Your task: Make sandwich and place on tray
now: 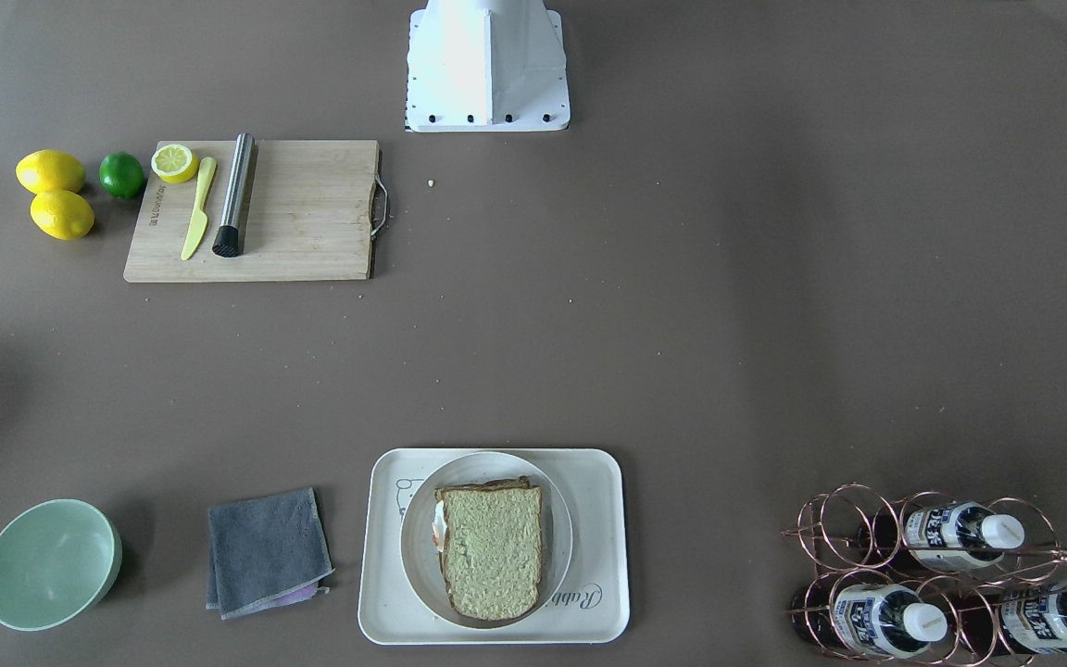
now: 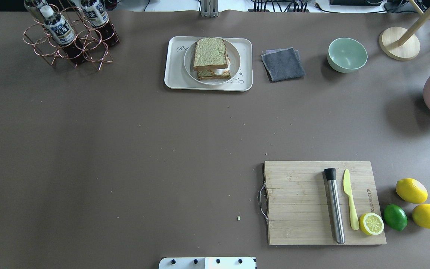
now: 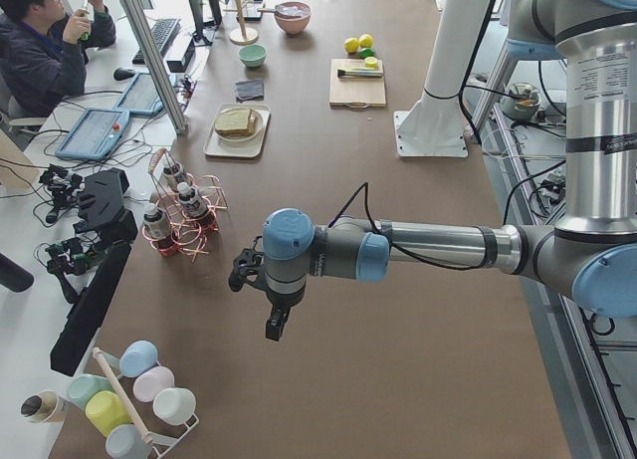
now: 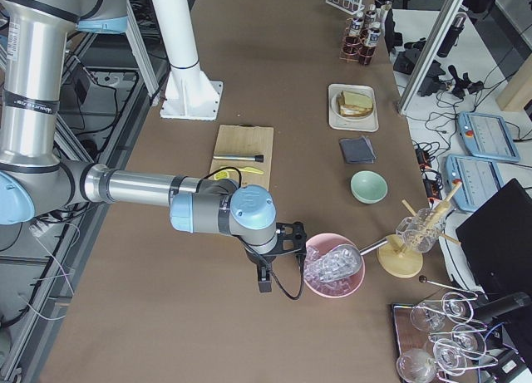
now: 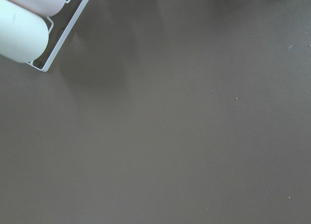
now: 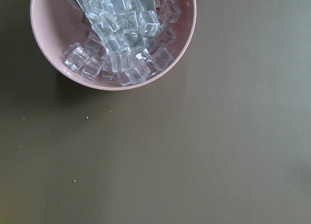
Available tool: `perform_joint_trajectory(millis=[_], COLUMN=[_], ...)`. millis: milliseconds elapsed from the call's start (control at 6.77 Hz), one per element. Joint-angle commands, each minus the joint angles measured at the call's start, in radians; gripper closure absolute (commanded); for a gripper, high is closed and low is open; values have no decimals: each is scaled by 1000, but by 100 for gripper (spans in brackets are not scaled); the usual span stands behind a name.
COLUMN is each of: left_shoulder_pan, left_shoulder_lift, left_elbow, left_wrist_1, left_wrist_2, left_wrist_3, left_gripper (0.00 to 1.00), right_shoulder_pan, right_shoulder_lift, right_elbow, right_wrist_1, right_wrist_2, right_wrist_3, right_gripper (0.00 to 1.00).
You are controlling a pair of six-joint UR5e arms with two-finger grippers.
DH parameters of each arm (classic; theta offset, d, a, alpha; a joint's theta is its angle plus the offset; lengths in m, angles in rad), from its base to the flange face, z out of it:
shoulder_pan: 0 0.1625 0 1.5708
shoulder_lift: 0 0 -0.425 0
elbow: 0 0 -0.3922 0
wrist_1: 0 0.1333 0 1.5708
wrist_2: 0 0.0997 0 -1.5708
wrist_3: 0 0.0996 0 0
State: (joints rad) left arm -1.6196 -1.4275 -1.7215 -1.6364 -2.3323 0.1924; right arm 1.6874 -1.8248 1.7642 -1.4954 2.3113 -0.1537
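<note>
We judge the job finished: one sandwich [image 1: 493,551] lies on one plate [image 1: 418,565] inside the one tray [image 1: 600,556]. Both arms hang well away from the tray. Whether the left tool [image 3: 275,328] or the right tool [image 4: 263,283] is wide or narrow we cannot tell. Far from the tray: two lemons [image 1: 50,171], one lime [image 1: 121,174].
</note>
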Motion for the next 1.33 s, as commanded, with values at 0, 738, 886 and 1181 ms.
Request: perform_joint_trajectory(millis=[0,738,886,1181], left_shoulder_pan=[-32,-32,-32,-32], left_shoulder_lift=[42,33,38,38], left_elbow=[-6,-10,-12,-9], left_wrist_1=[7,0,-2,-2], left_wrist_2=[-98,-108,-108,-108], left_wrist_3=[-8,-91,-90,-88], left_gripper=[2,2,2,2], right_shoulder_pan=[-2,-106,-133,-135], right_shoulder_lift=[-8,35,42,29], right_elbow=[0,12,21,18], right_wrist_1=[1,-45,-45,-34], right_wrist_2=[2,-7,-9,2], right_wrist_3=[6,207,247,235], right_gripper=[0,0,0,0])
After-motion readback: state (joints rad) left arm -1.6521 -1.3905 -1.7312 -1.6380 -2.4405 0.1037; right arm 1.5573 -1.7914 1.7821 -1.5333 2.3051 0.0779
